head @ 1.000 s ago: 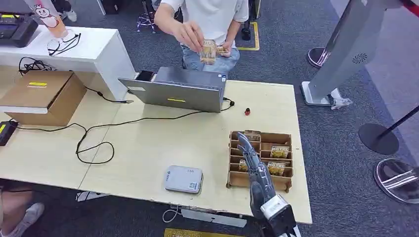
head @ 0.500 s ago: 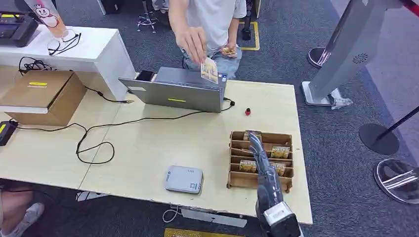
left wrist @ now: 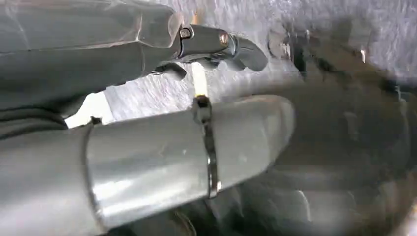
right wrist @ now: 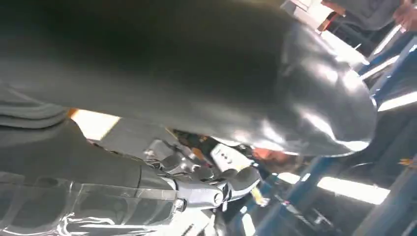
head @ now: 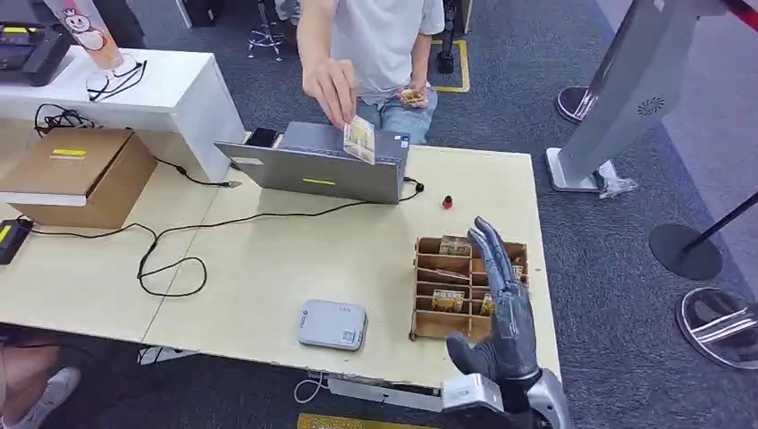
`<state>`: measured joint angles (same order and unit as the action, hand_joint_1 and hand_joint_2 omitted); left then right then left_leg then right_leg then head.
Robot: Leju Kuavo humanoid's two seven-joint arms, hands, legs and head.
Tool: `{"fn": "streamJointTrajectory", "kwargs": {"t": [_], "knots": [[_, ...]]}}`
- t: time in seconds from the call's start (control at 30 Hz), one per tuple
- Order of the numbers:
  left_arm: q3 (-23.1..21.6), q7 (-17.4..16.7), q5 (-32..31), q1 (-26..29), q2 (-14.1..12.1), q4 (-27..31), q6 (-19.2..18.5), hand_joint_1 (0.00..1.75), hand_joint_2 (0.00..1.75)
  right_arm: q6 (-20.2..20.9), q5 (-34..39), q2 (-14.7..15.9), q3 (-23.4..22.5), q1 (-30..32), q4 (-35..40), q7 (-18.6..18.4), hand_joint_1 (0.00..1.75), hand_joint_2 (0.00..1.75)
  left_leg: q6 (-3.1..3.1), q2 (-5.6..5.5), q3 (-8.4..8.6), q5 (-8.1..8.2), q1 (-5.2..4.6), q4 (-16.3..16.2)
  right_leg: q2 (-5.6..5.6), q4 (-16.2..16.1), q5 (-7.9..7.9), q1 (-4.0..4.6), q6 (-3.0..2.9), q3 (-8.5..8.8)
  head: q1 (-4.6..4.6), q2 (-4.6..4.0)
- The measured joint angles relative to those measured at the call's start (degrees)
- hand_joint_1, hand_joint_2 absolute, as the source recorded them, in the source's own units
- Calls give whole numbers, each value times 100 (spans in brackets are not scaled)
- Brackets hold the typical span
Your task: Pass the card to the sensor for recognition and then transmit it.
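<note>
1. The right hand (head: 501, 308) is up over the brown card box (head: 429, 326) at the near right of the table (head: 268, 259). Its fingers are straight, a little apart, and hold nothing. The thumb sticks out to the side.
2. The left hand (left wrist: 147, 98) shows close up in its wrist view. Its thumb and fingers are apart with nothing between them.
3. The box has rows of slots. Small tan cards (head: 447, 299) with dark print stand in some of the slots.
4. A person's hand (head: 329, 85) pinches one card (head: 359, 139) above the grey laptop (head: 317, 165) at the far side of the table. This card is tan with a printed face and hangs tilted.
5. The person's other hand holds more cards (head: 413, 93) near their lap.
6. The flat grey sensor (head: 332, 323) lies near the front edge of the table, left of the box.
</note>
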<state>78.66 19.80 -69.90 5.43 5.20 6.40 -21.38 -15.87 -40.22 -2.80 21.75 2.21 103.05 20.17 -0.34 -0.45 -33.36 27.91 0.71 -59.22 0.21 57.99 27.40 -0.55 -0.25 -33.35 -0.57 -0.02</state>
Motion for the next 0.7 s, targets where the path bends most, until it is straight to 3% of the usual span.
{"fn": "streamJointTrajectory", "kwargs": {"t": [0.17,0.33,0.43,0.6,0.7], "knots": [[-447,-17,-142,-5,-371,-244,140,0,0,-65,-157,0,174,-400,-242,-39,0,0,-4,0,-1,-3,2,2,3,5,1,3,-5,1,2,0],[-1024,-295,-408,-345,-550,-347,347,0,0,-560,-674,0,470,-1222,-964,-216,0,0,-2,-2,-1,-11,0,0,-1,5,-10,1,-7,4,2,0],[-1246,-399,-483,-502,-598,-358,374,0,0,-804,-943,-9,607,-1487,-1314,-336,0,0,-5,-3,0,-16,0,0,-1,5,-16,1,-9,5,2,0],[-1275,-411,-490,-516,-600,-358,372,0,0,-818,-960,-11,619,-1508,-1338,-345,0,0,-5,-3,-1,-16,0,0,-1,5,-16,1,-9,5,2,0],[-1637,-764,-590,-668,-533,-32,-30,0,0,-1014,-1263,-89,915,-1958,-1926,-538,0,0,-10,-3,0,-19,1,0,0,5,-16,1,-10,3,2,0]]}}
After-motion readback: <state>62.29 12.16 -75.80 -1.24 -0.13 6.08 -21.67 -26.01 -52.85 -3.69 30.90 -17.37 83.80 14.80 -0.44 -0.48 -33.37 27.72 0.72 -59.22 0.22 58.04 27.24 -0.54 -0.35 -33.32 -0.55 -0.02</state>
